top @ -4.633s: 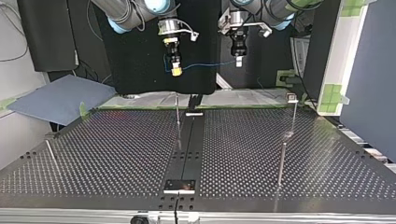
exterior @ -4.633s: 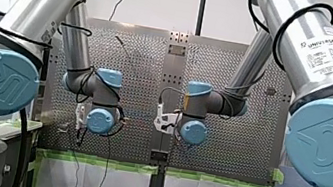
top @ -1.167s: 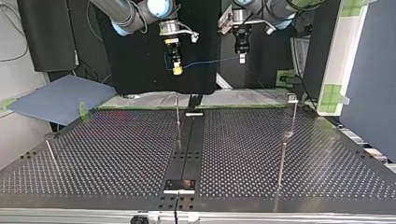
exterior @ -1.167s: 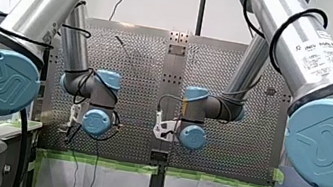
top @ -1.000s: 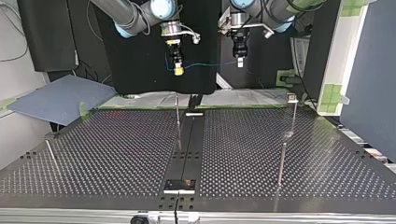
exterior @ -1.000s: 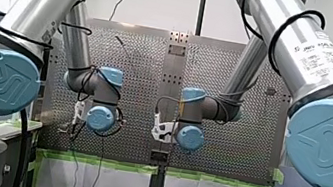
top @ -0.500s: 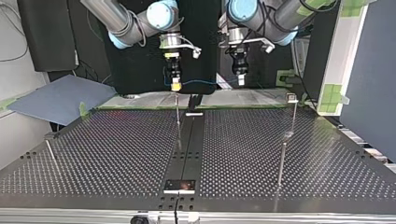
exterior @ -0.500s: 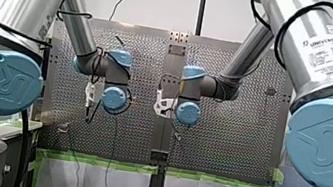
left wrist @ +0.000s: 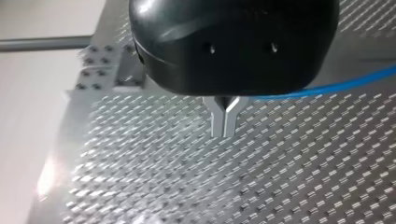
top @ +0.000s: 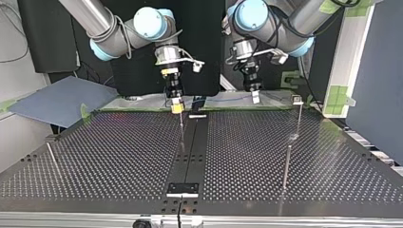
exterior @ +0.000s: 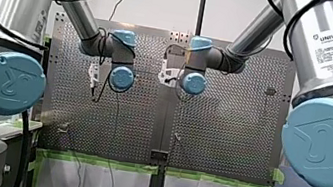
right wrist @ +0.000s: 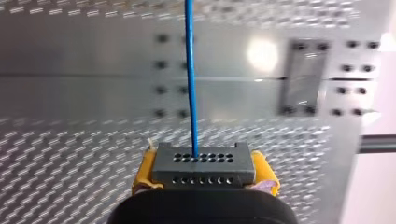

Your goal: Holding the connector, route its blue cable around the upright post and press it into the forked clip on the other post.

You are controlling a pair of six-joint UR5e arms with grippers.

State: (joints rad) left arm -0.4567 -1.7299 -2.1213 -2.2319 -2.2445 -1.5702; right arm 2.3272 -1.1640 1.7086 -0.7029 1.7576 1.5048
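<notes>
- Two sets of fingers hang low over the far edge of the perforated desk (top: pixel 119 156) in the top view. My right arm is at that view's left and my left arm at its right.
- The right fingers (right wrist: pixel 145 171) have yellow pads clamped on both sides of the grey connector (right wrist: pixel 203 163), whose face of small holes points away from the wrist.
- The blue cable (right wrist: pixel 189 70) leaves one hole in the connector and runs straight ahead over the desk.
- In the top view, the right fingers (top: pixel 177 107) overlap the upper end of the thin upright post (top: pixel 181 128) near the desk's middle strip. Whether they touch it cannot be told.
- The left fingers (left wrist: pixel 219 119) are bare metal under a black body, their tips pressed together below a small fork. The blue cable (left wrist: pixel 327 87) runs into that fork from the side, so they are closed on it.
- In the top view, the left fingers (top: pixel 255 96) hang between the upright post and the clip post (top: pixel 299 116) at the right. They are apart from both.
- The clip post's small head (top: pixel 297 99) holds no cable.
</notes>
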